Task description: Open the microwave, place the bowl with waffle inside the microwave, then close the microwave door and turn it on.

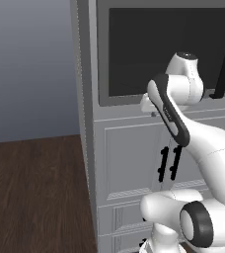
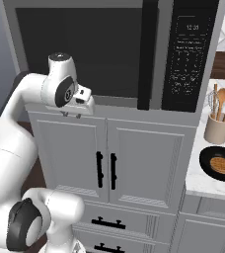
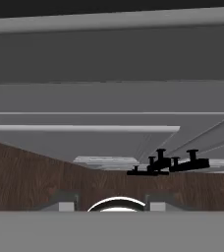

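The microwave [image 2: 94, 49] is built in above grey cabinet doors [image 2: 107, 163], its door [image 2: 85, 52] shut. Right of it, on the worktop [image 2: 198, 183], a bowl [image 2: 219, 164] holds a waffle [image 2: 221, 164]; a crock [image 2: 218, 129] holds utensils. The tool [image 2: 77, 106] hangs below the door; its jaws are open.

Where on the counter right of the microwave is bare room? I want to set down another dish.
Crowded toward the back: the utensil crock stands there, with the bowl holding the waffle just in front. Bare white counter lies between the bowl and the near edge, and a narrow strip beside the microwave cabinet.
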Motion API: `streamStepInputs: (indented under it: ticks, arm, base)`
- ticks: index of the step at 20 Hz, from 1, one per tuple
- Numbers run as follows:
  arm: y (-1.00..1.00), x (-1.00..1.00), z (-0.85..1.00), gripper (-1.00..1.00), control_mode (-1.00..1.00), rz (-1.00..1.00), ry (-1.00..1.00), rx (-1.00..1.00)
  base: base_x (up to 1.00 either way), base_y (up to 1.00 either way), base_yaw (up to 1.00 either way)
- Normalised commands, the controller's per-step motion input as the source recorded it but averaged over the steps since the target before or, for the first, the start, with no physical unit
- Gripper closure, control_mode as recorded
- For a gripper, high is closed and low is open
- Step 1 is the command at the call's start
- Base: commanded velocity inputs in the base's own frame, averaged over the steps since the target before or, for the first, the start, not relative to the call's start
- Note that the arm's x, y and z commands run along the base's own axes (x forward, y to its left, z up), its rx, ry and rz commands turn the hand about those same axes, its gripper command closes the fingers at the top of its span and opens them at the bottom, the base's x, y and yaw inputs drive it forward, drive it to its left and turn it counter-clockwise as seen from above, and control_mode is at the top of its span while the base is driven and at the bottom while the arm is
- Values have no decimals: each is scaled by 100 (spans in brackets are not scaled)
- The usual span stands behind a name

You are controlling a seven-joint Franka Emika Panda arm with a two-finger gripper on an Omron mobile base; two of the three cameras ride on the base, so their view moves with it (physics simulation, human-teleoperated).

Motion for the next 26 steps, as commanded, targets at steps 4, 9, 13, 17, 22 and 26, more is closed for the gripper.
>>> streamStepInputs:
  ticks: [4,9,13,17,22,26]
  arm:
    - [-1,-1,0,-100,-100,0,3,0]
    - [-3,-8,-4,-100,-100,0,6,-3]
    - [-55,-29,20,-100,-100,10,-27,0]
    - [-96,-44,76,-100,-100,9,-53,-3]
    - [-74,-20,100,-100,-100,8,-55,-9]
    - [-53,0,83,-100,-100,2,-45,-7]
  base:
    - [0,0,0]
    - [0,0,0]
    - [0,0,0]
    - [0,0,0]
    - [0,0,0]
    - [0,0,0]
